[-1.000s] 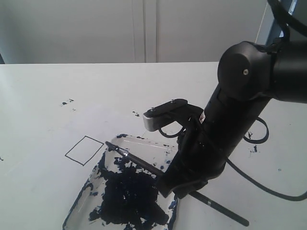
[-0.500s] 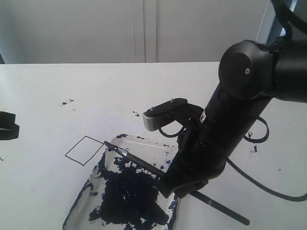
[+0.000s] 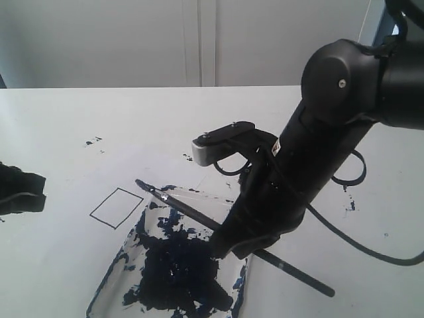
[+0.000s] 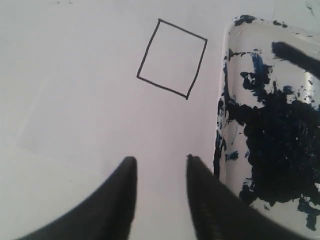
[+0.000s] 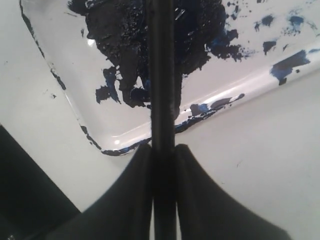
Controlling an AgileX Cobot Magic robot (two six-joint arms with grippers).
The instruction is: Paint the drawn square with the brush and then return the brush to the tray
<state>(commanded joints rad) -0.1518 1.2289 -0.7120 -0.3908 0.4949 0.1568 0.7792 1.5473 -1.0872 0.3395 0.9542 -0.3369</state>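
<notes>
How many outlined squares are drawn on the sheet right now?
1. The small blank black-outlined square sits on white paper beside the clear paint-smeared plastic tray; the right arm may hide more.

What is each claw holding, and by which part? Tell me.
The right claw is shut on the brush, gripping its handle about midway, bristle end over the tray. The left claw is open and holds nothing.

1. tray point(image 3: 114, 268): clear plastic, glossy, smooth; coated with shiny dark blue-black paint point(image 3: 175, 268).
2. brush point(image 3: 189, 212): black handle, smooth, slight sheen; bright metal-like ferrule point(image 3: 162, 195) near the tip.
3. table surface point(image 3: 132, 126): white, matt, smooth.
4. right arm housing point(image 3: 344, 86): black, smooth, semi-gloss.
</notes>
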